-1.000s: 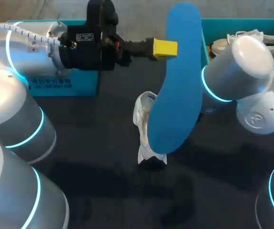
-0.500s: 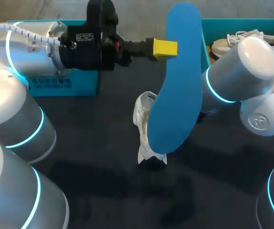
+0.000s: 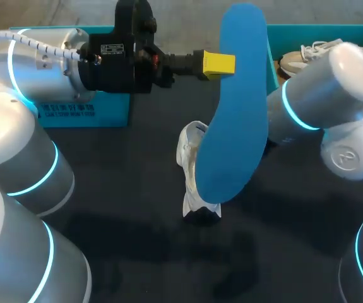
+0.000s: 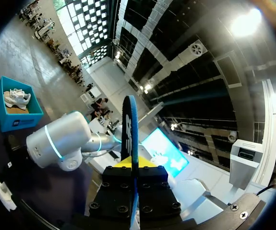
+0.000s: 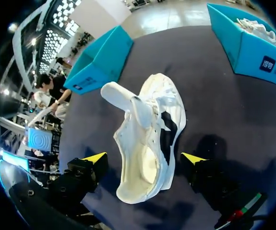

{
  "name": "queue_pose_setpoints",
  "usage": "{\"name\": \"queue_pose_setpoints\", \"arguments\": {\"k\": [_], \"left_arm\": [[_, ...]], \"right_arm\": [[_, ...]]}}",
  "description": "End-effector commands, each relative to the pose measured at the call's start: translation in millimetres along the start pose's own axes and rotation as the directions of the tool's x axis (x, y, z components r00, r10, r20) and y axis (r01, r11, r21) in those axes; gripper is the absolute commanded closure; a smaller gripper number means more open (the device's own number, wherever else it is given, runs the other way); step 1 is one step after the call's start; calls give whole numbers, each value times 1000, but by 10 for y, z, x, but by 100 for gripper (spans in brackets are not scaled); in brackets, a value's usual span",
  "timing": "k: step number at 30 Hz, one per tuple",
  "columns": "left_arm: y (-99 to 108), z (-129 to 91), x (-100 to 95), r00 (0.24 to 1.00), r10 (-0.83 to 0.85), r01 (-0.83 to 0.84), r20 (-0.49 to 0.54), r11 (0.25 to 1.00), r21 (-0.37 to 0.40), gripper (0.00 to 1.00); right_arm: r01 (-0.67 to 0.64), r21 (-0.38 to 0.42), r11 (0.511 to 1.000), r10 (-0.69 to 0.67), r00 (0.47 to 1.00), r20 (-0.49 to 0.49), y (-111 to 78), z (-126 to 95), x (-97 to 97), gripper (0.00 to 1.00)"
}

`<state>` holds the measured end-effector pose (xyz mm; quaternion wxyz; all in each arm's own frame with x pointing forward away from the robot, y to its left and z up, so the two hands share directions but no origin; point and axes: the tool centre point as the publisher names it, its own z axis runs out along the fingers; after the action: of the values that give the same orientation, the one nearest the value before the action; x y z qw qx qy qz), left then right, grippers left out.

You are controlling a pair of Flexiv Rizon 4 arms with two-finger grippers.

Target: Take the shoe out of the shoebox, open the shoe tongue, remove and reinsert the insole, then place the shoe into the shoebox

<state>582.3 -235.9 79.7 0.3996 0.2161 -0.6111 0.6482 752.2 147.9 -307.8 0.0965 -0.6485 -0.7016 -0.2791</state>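
My left gripper [image 3: 219, 64] is shut on a blue insole [image 3: 235, 107] and holds it up above the table, its broad face to the head camera; in the left wrist view the insole [image 4: 129, 127] stands upright between the yellow tips [image 4: 133, 163]. A white shoe [image 3: 192, 165] lies on the dark table, partly hidden behind the insole. In the right wrist view the shoe [image 5: 152, 129] lies on its side, tongue [image 5: 123, 96] pulled out and its inside showing. It is just ahead of my open right gripper [image 5: 144, 158], whose fingers stand apart on either side without touching it. The insole hides that gripper in the head view.
The teal shoebox [image 3: 271, 57] stands at the back right with a second white shoe [image 3: 295, 60] in it; the right wrist view shows it too [image 5: 246, 45]. An empty teal box [image 3: 86, 112] sits at the back left. My right arm [image 3: 323, 95] crosses in front of the right-hand box.
My right arm's upper links have shifted a little to the right and back. The left arm, the insole and the shoe have stayed where they were.
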Motion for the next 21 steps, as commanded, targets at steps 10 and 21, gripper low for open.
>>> {"name": "queue_pose_setpoints", "arguments": {"k": [10, 21], "left_arm": [[10, 16, -8, 1000, -1, 1, 1, 1000, 1, 100], [10, 16, -8, 1000, -1, 1, 1, 1000, 1, 100]], "right_arm": [[-67, -97, 993, 20, 904, -426, 190, -713, -218, 0], [0, -90, 996, -52, 814, -578, 554, -1197, -380, 0]]}}
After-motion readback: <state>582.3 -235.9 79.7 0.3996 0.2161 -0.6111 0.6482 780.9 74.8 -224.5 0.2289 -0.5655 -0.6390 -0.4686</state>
